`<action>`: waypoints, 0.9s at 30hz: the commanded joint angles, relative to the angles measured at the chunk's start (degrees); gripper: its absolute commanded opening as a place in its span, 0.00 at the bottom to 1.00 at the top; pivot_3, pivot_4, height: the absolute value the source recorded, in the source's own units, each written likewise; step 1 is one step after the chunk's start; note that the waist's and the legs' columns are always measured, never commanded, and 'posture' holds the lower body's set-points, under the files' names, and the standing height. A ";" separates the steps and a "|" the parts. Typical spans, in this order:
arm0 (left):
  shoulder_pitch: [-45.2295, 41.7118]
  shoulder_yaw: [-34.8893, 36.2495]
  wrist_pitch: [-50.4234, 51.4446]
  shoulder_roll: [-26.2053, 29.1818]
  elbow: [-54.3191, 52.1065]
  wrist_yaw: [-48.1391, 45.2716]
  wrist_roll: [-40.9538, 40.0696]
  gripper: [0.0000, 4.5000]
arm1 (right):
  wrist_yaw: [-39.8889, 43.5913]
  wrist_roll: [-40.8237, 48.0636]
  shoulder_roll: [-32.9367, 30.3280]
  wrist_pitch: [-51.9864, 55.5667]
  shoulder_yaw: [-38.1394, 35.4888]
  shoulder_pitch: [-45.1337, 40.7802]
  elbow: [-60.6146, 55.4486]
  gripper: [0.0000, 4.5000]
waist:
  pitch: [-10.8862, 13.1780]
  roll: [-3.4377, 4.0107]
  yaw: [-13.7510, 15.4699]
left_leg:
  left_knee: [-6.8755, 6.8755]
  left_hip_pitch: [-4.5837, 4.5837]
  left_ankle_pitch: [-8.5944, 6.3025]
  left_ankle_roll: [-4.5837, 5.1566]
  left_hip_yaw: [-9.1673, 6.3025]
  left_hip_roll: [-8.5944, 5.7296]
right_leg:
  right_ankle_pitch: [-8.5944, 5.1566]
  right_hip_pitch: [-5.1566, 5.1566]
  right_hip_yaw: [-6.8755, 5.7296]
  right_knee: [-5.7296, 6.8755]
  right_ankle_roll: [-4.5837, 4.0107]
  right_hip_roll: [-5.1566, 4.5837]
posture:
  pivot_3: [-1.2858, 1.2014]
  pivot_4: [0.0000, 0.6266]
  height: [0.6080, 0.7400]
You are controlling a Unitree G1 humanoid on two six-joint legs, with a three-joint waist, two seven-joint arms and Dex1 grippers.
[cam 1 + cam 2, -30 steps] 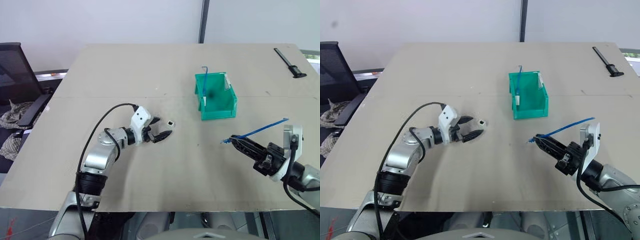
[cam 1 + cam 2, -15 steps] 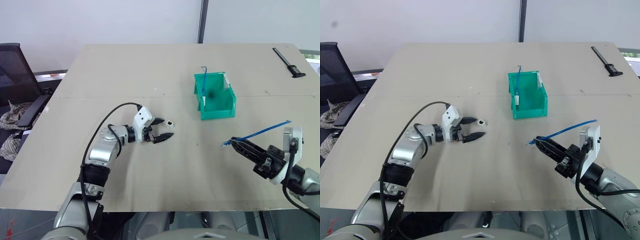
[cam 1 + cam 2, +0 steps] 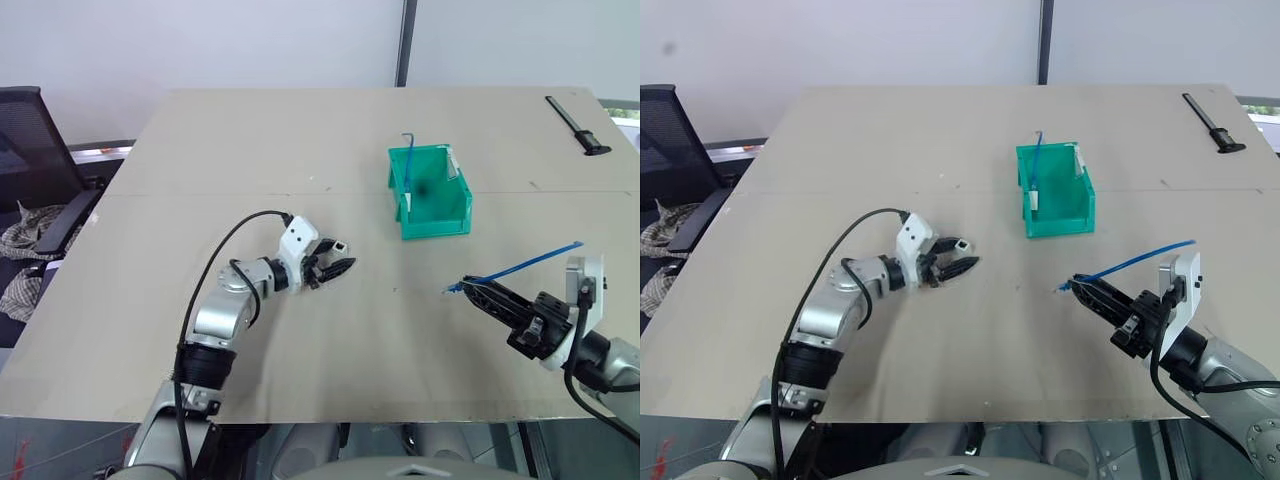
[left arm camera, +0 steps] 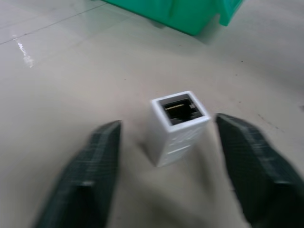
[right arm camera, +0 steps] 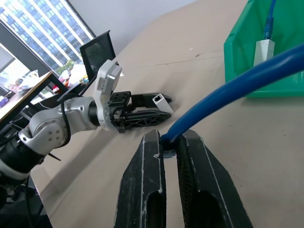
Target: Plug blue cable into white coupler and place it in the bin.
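The white coupler (image 4: 176, 124) stands on the table with its dark socket facing up. My left gripper (image 3: 344, 257) is open, one black finger (image 4: 95, 166) on each side of the coupler, and a small gap shows on both sides. My right gripper (image 3: 470, 289) hovers at the front right, shut on the blue cable (image 3: 525, 263), which slants up and away to the right; its plug end pokes out just past the fingertips. The teal bin (image 3: 436, 212) sits beyond the middle of the table.
Inside the bin a thin blue wire (image 3: 409, 160) with a hooked tip leans against the left wall, beside a white piece. A black tool (image 3: 580, 126) lies at the back right corner. A black chair (image 3: 30, 150) stands off the table's left edge.
My left gripper has slid right to the coupler, and its fingers now flank it and stand closer together. The right arm and the cable have stayed put.
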 commanded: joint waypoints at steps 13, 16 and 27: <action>-6.65 -8.41 -6.52 5.19 3.05 -26.44 -3.37 0.13 | 3.77 -12.04 -5.36 0.23 8.06 -13.46 -1.49 0.00 | -0.01 0.01 0.01 | 0.02 0.02 0.00 0.00 0.03 0.01 | 0.00 0.02 -0.04 0.02 -0.01 0.05 | 0.52 0.24 0.92; -10.47 -11.81 -12.23 3.42 8.50 -29.75 -0.44 0.13 | 6.16 -17.26 -6.19 0.62 13.71 -20.07 0.56 0.00 | -0.01 -0.01 -0.04 | 0.04 -0.01 0.01 0.00 0.01 0.01 | 0.01 0.07 -0.10 -0.01 -0.02 0.03 | 0.52 0.24 0.92; -17.87 -17.47 -29.75 -3.24 22.34 -33.83 7.04 0.13 | 18.49 -34.56 -5.81 0.86 31.29 -37.27 12.20 0.00 | 0.00 -0.05 -0.24 | 0.10 -0.27 0.00 0.00 -0.01 0.00 | 0.01 -0.20 -0.09 -0.05 -0.02 0.00 | 0.52 0.24 0.92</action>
